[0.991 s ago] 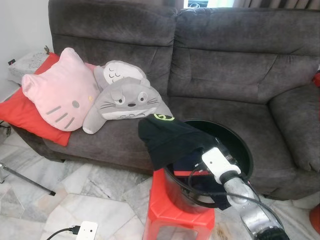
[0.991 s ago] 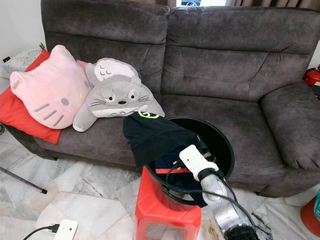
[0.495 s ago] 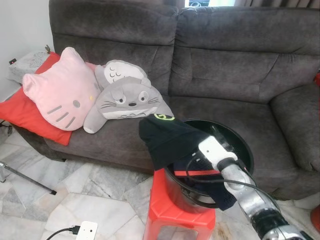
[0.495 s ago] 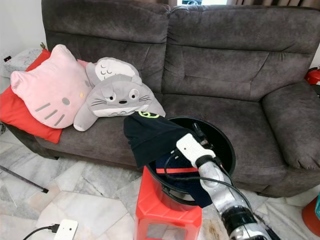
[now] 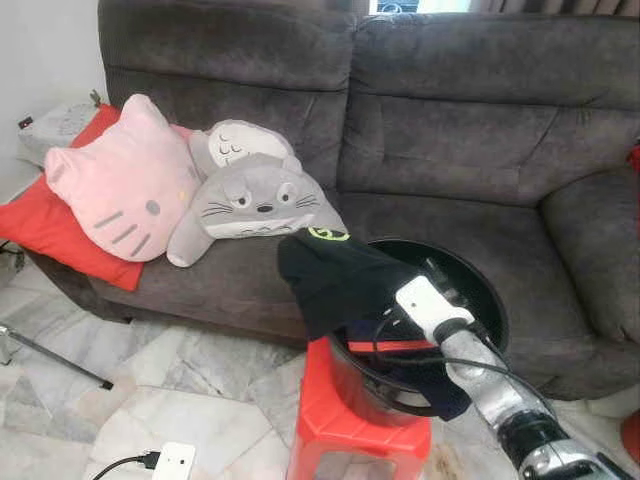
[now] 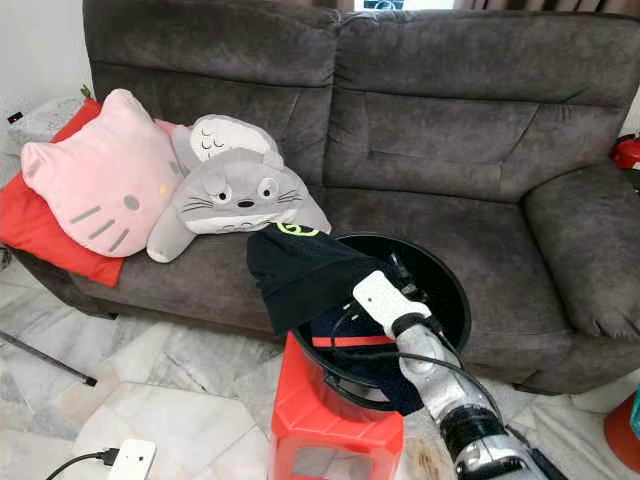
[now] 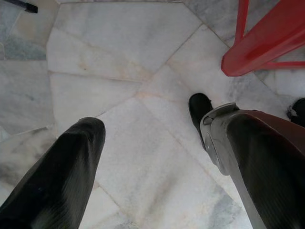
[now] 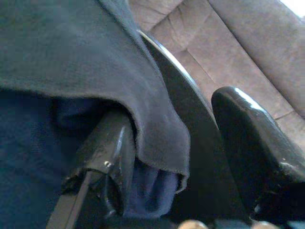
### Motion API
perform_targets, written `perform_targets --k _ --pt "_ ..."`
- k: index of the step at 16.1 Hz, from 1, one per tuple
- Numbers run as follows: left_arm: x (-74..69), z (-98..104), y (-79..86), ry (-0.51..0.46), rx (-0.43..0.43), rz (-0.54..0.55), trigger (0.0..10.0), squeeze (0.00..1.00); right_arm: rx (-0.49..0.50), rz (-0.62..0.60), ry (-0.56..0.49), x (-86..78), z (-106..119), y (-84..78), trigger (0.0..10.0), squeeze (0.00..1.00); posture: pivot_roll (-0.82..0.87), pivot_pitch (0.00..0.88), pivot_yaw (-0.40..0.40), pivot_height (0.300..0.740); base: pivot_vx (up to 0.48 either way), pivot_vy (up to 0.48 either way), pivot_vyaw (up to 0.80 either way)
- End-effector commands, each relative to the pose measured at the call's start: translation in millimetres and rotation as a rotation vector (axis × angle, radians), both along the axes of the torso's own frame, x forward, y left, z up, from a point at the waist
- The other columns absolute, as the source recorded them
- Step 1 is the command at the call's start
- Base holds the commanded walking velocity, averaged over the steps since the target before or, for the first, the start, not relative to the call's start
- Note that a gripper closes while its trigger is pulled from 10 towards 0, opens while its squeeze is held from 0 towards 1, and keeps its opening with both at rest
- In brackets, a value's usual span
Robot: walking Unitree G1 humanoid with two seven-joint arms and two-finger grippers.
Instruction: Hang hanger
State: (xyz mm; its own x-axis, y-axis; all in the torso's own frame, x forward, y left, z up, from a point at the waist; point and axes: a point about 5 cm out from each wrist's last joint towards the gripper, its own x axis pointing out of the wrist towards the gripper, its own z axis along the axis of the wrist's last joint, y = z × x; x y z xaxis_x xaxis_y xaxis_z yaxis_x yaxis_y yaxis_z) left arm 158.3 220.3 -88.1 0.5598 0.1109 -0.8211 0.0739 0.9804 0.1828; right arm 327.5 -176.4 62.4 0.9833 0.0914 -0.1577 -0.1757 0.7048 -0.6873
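A black bucket (image 5: 486, 292) stands on a red plastic stool (image 5: 340, 415) in front of the sofa. A black garment (image 5: 335, 275) with a green neck trim is draped over the bucket's left rim, and a navy cloth with a red stripe (image 5: 408, 346) hangs over the front rim. My right gripper (image 5: 437, 272) reaches into the bucket beside the black garment. In the right wrist view the right gripper (image 8: 176, 109) is open, one finger (image 8: 107, 152) under the garment's hem (image 8: 162, 143) and the other finger (image 8: 252, 129) by the bucket wall. My left gripper (image 7: 152, 129) hangs open above the marble floor.
A grey sofa (image 5: 450, 130) fills the background, with a pink cat cushion (image 5: 120, 195), a grey plush (image 5: 255, 195) and a red pillow (image 5: 40, 225) on its left seat. A dark rod (image 5: 55, 360) lies on the floor.
My right wrist has pushed forward towards the bucket's inside over the last second. The garments and the bucket stay as they were.
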Motion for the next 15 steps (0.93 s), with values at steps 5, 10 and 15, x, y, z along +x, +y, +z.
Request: perform_targets --k 5,10,15 --pt "-4.7 -1.7 2.5 0.025 0.017 -0.013 10.0 0.00 -0.014 -0.019 -0.035 9.4 9.9 -4.5 10.0 0.00 -0.12 0.000 0.025 0.740 0.000 0.000 0.00" --pt "-4.8 -2.0 1.5 0.026 0.017 -0.016 10.0 0.00 -0.034 -0.058 0.057 7.3 -2.0 -10.4 10.0 0.00 -0.12 0.000 0.025 0.740 0.000 0.000 0.00" --pt "-3.9 -1.4 2.1 0.021 0.019 -0.016 10.0 0.00 0.009 0.007 0.015 8.7 1.5 3.6 10.0 0.00 -0.12 0.000 0.026 0.740 0.000 0.000 0.00"
